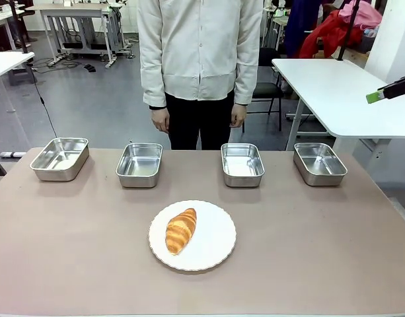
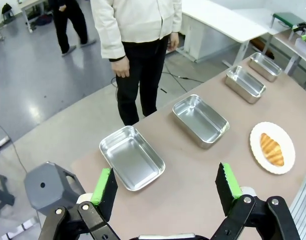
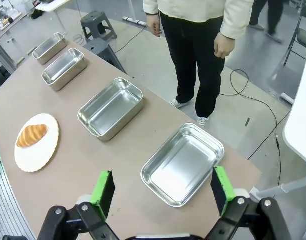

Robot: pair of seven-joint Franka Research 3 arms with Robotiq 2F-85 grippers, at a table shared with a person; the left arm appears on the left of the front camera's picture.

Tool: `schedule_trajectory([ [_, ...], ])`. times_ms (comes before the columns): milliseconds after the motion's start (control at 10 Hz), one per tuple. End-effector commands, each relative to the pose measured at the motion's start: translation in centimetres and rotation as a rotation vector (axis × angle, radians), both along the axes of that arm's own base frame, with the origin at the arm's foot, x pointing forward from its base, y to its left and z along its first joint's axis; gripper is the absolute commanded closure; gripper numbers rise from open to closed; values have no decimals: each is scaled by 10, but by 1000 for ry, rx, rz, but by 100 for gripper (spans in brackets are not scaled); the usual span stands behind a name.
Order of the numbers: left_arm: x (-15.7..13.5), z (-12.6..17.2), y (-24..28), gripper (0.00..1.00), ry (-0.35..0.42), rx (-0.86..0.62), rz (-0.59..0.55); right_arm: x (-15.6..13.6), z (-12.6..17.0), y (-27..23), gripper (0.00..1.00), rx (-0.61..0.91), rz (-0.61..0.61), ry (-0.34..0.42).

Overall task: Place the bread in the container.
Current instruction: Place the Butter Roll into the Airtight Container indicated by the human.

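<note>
Bread (image 1: 181,230), a croissant, lies on the left half of a round white plate (image 1: 215,249) close to the middle of the tabletop's (image 1: 321,257) near edge, with its length pointing roughly at the far edge.

Going from the left, the left gripper (image 2: 165,192) hangs high over the tabletop's left end, jaws spread wide and empty. Four steel pans line the far edge: the leftmost pan (image 1: 57,173) by the far-left corner, the second pan (image 1: 139,179), the third pan (image 1: 242,180), and the rightmost pan (image 1: 320,177) toward the far-right corner. All look empty, and nothing marks which one is meant. The right gripper (image 3: 162,192) hangs over the right end, also wide and empty. A person (image 1: 199,53) stands beyond the far edge, hands down.

The step in hand looks like the reach. Either gripper should come down with its fingers across the croissant's narrow width, close softly to spare the flaky crust, and lift clear of the plate rim before moving to a pan.
</note>
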State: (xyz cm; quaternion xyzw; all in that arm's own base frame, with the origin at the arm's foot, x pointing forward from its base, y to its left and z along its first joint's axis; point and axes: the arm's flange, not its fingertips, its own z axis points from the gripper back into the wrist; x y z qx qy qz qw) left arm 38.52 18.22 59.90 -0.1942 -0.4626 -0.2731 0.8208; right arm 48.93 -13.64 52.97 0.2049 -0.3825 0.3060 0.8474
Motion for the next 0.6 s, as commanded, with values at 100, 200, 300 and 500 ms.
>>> schedule_trajectory([
  [100,-4,-3,-6,0,-4,-10,7,7,3,0,0,22,-9,-18],
  [200,-2,-2,-6,0,7,10,15,9,2,0,0,25,5,-5],
  [300,0,-1,0,0,2,0,0,2,1,0,0,-2,1,-2],
  [500,0,-1,0,0,2,0,0,2,1,0,0,-2,1,-2],
])
